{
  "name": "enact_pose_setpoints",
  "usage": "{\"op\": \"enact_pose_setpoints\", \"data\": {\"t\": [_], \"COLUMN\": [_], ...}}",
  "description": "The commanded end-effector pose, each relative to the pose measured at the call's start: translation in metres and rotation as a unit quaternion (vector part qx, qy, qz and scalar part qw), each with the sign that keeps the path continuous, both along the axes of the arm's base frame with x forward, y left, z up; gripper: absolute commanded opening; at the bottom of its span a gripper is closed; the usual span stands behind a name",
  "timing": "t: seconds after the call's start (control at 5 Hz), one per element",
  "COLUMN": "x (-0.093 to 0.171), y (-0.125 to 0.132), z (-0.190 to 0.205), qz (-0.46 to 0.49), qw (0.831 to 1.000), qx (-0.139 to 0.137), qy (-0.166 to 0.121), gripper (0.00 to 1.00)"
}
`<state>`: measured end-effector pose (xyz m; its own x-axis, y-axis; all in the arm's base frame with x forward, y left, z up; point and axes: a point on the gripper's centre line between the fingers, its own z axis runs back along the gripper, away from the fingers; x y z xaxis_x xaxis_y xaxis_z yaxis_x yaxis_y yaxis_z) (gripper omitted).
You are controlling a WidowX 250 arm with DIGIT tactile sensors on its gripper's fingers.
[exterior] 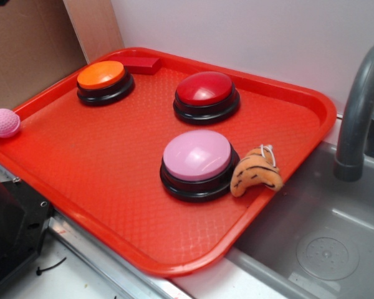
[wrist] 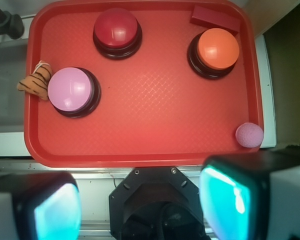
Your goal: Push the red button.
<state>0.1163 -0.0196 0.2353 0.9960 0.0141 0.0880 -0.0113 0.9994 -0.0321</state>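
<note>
The red button (exterior: 206,90), a glossy deep-red dome on a black base, sits at the back middle of the red tray (exterior: 100,180). In the wrist view it (wrist: 116,27) is at the top left. An orange-capped button (exterior: 101,76) (wrist: 217,49) and a pink-capped button (exterior: 197,156) (wrist: 70,90) share the tray. My gripper (wrist: 145,205) is open and empty, its teal pads (wrist: 225,200) wide apart, high above the robot base and short of the tray's near edge, far from the red button. The gripper does not show in the exterior view.
A pink ball (exterior: 3,122) (wrist: 249,134) rests on the tray's rim. A striped orange plush toy (exterior: 257,173) (wrist: 36,81) lies beside the pink button. A red block (exterior: 140,63) (wrist: 215,18) is at the tray's back. A grey sink (exterior: 318,237) and faucet (exterior: 361,106) stand alongside.
</note>
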Motion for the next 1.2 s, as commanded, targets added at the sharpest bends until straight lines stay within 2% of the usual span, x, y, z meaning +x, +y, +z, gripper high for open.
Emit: {"op": "enact_pose_setpoints", "data": {"t": [0.0,0.2,1.0], "x": [0.000,0.050,0.050], "y": [0.000,-0.001,-0.001], "z": [0.000,-0.034,-0.034], "qz": [0.000,-0.004,-0.004], "qw": [1.000,0.999,0.999], "qx": [0.000,0.032,0.032], "qy": [0.000,-0.018,-0.018], "gripper": [1.00,1.00,1.00]}}
